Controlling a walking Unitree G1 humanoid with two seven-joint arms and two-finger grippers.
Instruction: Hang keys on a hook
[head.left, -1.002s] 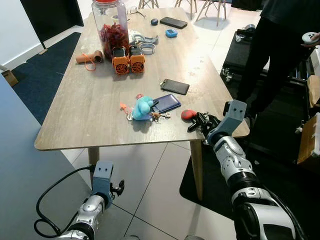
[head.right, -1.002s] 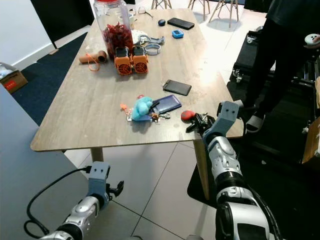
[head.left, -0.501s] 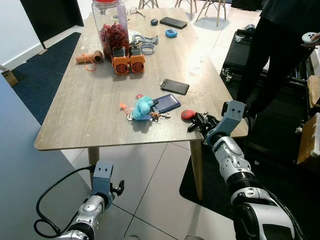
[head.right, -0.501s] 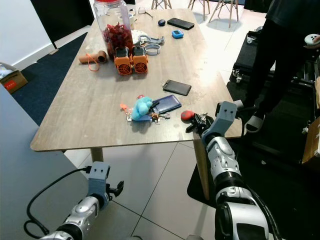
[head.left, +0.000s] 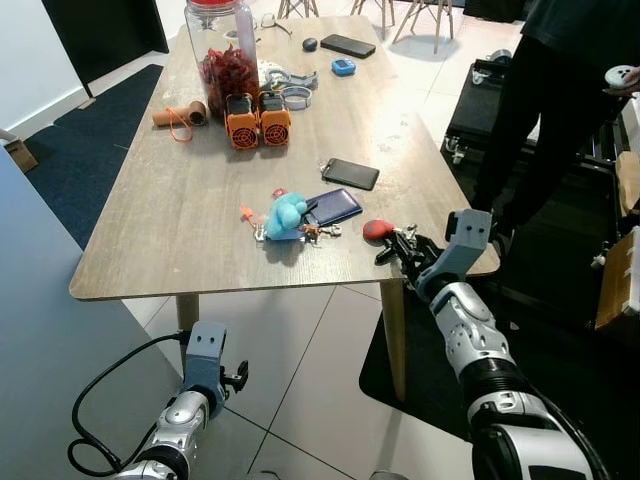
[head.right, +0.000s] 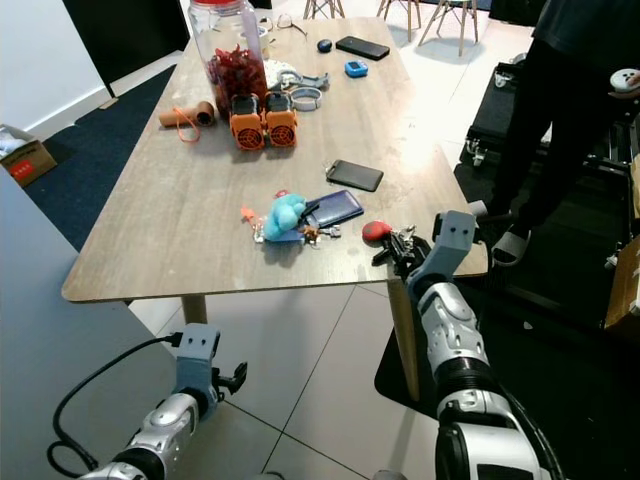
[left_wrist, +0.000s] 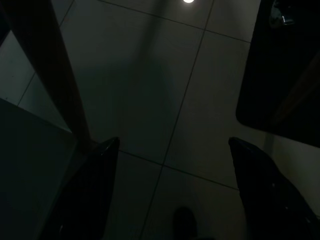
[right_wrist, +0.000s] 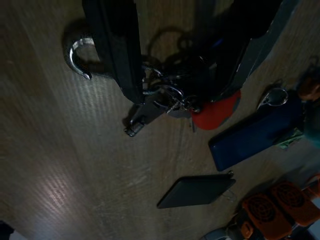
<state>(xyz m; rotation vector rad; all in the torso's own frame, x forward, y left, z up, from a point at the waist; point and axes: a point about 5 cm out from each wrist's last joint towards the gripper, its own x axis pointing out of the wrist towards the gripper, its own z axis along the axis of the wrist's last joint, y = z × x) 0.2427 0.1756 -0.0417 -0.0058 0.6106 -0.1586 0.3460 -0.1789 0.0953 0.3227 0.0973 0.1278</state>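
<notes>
The left gripper (head.left: 232, 376) hangs idle below the table's near edge, over the floor, its fingers spread apart with nothing between them. On the table (head.left: 180, 215), near the right end of that near edge, the right gripper (head.left: 400, 246) has its fingers down around the keys (right_wrist: 165, 97), which lie on the wood touching a red tag (head.left: 376, 229). Whether the fingers have clamped I cannot tell. The keys lie directly under this hand, so the right arm is much nearer.

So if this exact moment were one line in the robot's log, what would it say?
right gripper: straddling metal key bunch with red fob, wooden table edge | grip: unclear | left gripper: idle, open, near tiled floor
</notes>
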